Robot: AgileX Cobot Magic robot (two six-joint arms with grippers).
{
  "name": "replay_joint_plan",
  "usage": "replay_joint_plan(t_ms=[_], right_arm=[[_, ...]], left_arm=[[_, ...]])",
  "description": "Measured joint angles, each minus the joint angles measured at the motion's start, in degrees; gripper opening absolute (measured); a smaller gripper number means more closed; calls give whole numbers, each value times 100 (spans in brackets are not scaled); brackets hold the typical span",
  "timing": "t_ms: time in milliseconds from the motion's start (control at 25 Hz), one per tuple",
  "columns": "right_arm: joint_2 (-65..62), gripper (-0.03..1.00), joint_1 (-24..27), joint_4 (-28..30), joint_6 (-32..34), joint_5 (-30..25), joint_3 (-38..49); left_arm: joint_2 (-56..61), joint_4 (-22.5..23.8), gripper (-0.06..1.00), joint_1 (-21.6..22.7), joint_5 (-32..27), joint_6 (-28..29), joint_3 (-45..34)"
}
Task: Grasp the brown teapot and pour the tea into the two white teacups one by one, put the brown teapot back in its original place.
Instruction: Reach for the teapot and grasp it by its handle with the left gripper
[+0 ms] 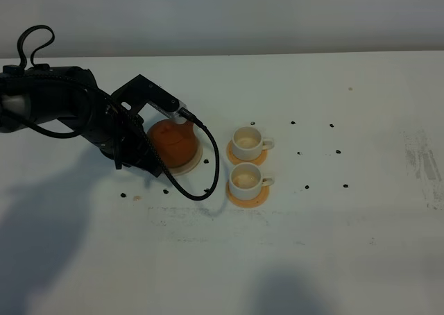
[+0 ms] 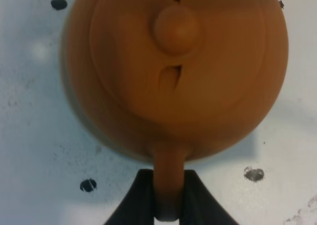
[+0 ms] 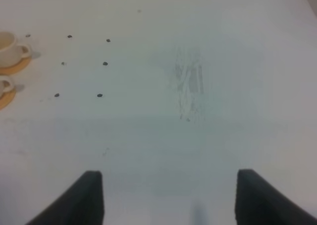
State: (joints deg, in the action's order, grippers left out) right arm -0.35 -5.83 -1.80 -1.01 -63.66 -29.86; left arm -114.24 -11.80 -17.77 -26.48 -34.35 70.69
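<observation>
1. A white table [image 1: 291, 259], scuffed toward the right and dotted with small black marks [image 1: 306, 187], is seen under a pale wall.
2. The black left arm [image 1: 62, 110] is stretched in from the far left toward the middle of the table.
3. The brown teapot [image 1: 173, 140] is found left of centre, seemingly resting on its cream saucer [image 1: 194, 165]. Whether it is clear of the saucer cannot be told.
4. The two white cups are set just right of the pot, the far teacup [image 1: 248, 141] and the near teacup [image 1: 245, 179]. Each is placed on an orange coaster [image 1: 248, 198], with its handle turned right.
5. The left gripper [image 2: 168, 205] is clamped on the straight side handle [image 2: 168, 175], with the dark fingers [image 2: 136, 200] pressed to either side.
6. The right gripper [image 3: 171, 195] is held with its jaws wide apart over bare table well to the right, and nothing is caught between them.
7. The step in hand is judged to be the lift.
   - A firm clamp is called for, since the pot's weight hangs off to one side of the handle.
   - The pot should be raised straight up and level before being carried right, so that the saucer is not dragged and the knobbed lid [image 2: 176, 29] is not shaken loose.
   - The tilt is best begun only once the spout, not made out here, is over the far teacup.
</observation>
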Motion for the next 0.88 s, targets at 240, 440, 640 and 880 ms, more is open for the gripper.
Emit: replay_joint_plan(t_ms=[240,440,640,880], right_arm=[[0,54,0,0,0,0,0],[0,54,0,0,0,0,0],[0,54,0,0,0,0,0],[0,54,0,0,0,0,0]], left_arm=[[-4,-6,9,0,87,-11,0],[-4,-24,9,0,123,-21,-25],[-4,-61,9,0,337,-21,-194],[107,-155,9,0,564,-51,-343]])
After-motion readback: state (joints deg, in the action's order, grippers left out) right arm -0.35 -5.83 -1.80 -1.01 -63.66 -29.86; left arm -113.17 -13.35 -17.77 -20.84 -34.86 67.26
